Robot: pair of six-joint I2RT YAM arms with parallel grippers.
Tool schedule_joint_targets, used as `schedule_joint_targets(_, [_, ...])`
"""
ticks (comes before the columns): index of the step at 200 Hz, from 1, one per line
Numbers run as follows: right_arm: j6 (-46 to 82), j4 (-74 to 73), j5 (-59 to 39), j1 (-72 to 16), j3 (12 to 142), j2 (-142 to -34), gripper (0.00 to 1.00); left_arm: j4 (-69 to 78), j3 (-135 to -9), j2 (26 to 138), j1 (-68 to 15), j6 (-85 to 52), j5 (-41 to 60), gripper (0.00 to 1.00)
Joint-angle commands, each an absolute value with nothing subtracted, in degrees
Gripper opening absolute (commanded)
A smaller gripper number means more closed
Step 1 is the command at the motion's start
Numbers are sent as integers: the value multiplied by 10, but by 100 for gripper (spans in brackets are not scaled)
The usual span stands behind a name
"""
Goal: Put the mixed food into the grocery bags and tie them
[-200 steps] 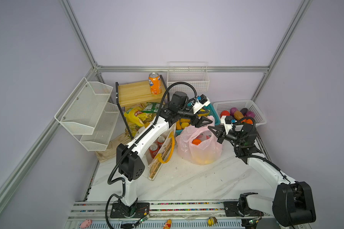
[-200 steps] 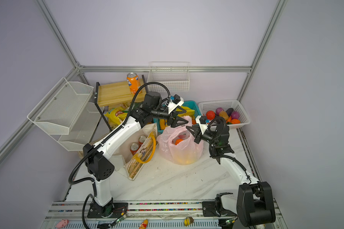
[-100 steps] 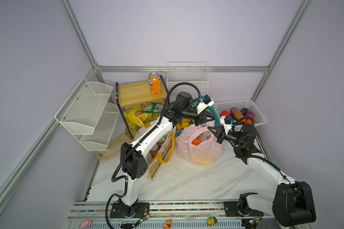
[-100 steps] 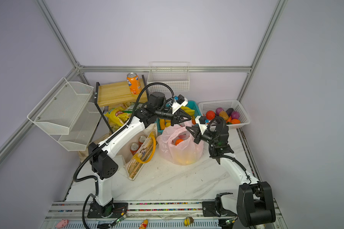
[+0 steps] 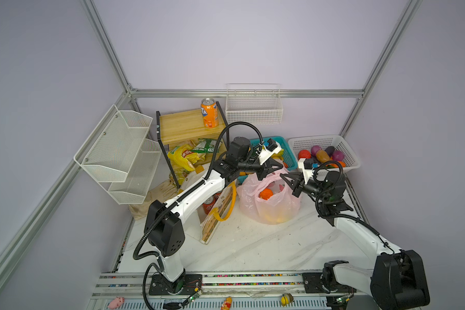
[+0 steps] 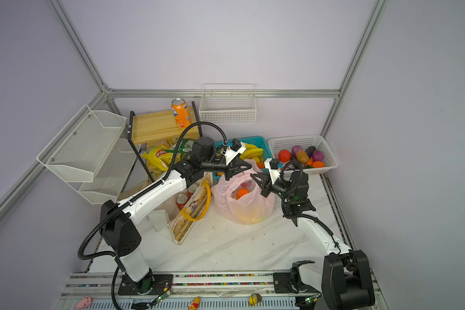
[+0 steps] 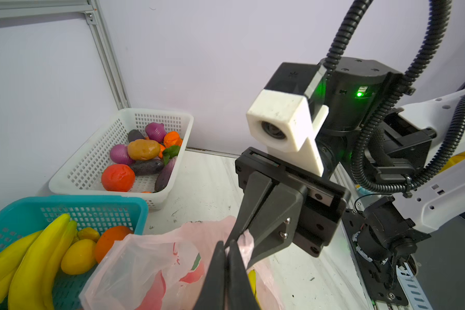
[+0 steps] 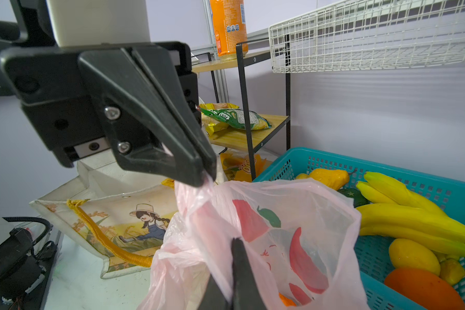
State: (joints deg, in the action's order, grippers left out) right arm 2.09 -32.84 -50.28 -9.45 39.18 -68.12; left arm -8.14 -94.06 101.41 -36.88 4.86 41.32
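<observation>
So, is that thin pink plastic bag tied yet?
Not tied: the thin pink plastic bag gapes open, orange toy fruit visible inside.

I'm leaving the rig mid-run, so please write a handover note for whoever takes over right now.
Left hand: shut on one handle of the thin pink plastic bag with red prints.
Right hand: shut on the opposite handle.
An orange toy fruit lies inside it; two red cola cans appear to sit in the white canvas tote with yellow handles.
Neither bag is tied; tying is left.
</observation>
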Motion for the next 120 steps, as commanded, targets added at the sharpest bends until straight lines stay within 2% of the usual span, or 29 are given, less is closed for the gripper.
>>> schedule_joint_targets(1, [40,-333,-481,-90,385,-677,8,5,-906,980,-361,4,384,0])
schedule_joint_targets(44, [54,-343,-478,-90,388,-686,20,34,-873,973,-361,-20,379,0])
schedule_joint_targets(71, [56,-341,-469,-90,390,-688,22,46,-855,966,-361,-23,380,0])
schedule_joint_targets(120, [78,-341,-461,-90,397,-693,18,58,-838,963,-364,-35,379,0])
